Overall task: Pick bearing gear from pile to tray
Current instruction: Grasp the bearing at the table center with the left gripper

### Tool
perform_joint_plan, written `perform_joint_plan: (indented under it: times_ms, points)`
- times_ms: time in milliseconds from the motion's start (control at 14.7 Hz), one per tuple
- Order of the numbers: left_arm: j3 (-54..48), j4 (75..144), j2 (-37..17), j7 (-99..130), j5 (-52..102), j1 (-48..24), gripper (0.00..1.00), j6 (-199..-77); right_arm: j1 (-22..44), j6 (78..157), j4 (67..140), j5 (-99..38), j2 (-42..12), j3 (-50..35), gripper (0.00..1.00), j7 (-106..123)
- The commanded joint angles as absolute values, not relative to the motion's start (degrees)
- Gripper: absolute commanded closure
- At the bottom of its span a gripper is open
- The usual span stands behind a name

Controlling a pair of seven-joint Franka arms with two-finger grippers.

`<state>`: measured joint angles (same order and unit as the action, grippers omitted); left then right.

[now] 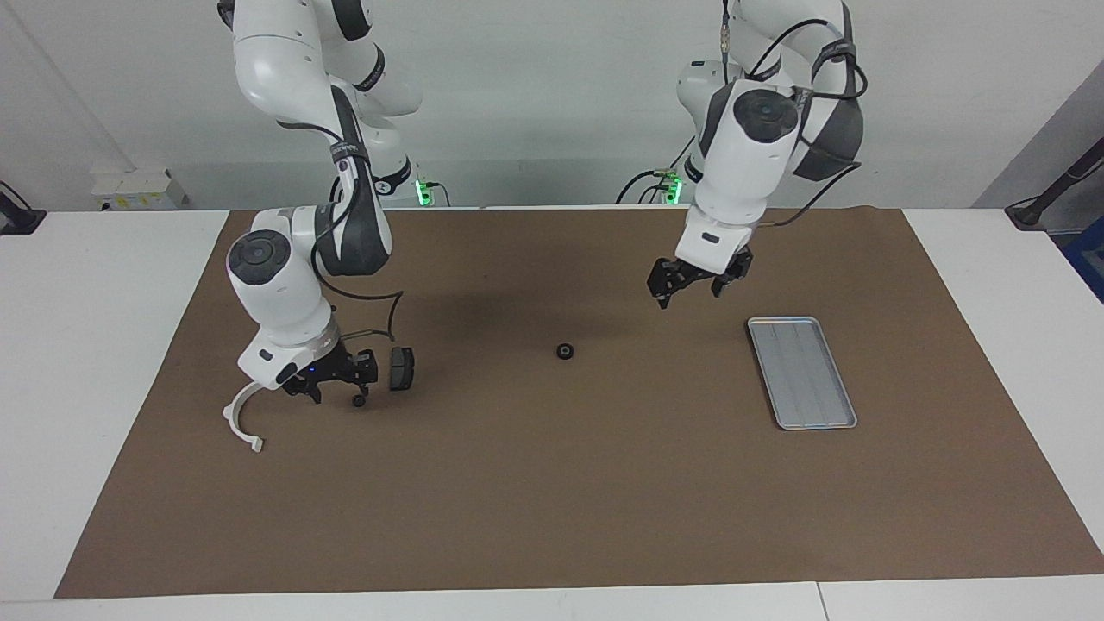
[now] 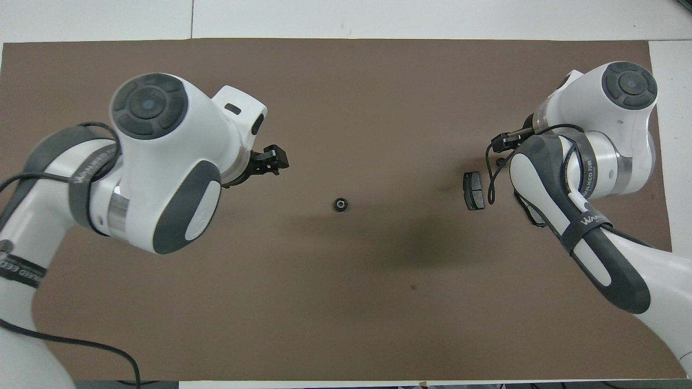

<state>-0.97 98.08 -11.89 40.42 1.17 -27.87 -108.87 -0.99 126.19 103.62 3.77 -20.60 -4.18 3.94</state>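
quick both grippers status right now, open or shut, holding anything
Left gripper: open, holding nothing, up over the mat between the small black gear and the tray.
Right gripper: low over the pile, open, holding nothing.

Bright, even indoor light from above. Soft, blurry shadows of the arms fall on the matte brown table mat [image 1: 552, 483]. Both views are sharp, with no visible glare.

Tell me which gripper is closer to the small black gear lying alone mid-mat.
Left. The left gripper hangs well above the mat, on the tray side of the gear; the right gripper is low over the pile.
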Motion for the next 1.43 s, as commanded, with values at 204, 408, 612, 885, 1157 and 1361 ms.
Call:
perform_joint_plan:
  times_ms: [204,408,612,885,1157,1361]
  points:
    - [0.09,91.05,-23.29,55.97,1.23,-33.92,0.0,-113.63,-2.02,129.11,106.96,3.25,-19.86,-5.19,0.17,3.34]
    - [0.09,94.98,-25.4,65.03,0.62,-35.77,0.0,-121.18,-2.02,130.25,106.96,3.25,-21.09,-5.1,0.17,1.76]
    - [0.09,99.31,-25.13,71.53,0.62,-37.79,0.0,-129.62,-2.2,130.43,106.96,3.25,-21.8,-5.18,0.17,1.41]
    - [0.17,103.09,-24.79,70.84,0.35,-39.54,0.03,-130.25,-2.2,130.52,106.96,3.25,-22.67,-5.1,0.18,-0.7]
    - [0.09,104.77,-24.96,70.75,-0.79,-40.43,0.07,-132.18,-2.64,130.52,107.05,3.25,-23.29,-5.1,0.18,-1.49]
    - [-0.09,104.59,-25.22,70.75,-0.79,-40.87,0.1,-132.19,-2.55,130.6,108.8,3.25,-23.29,-5.19,0.19,-2.63]
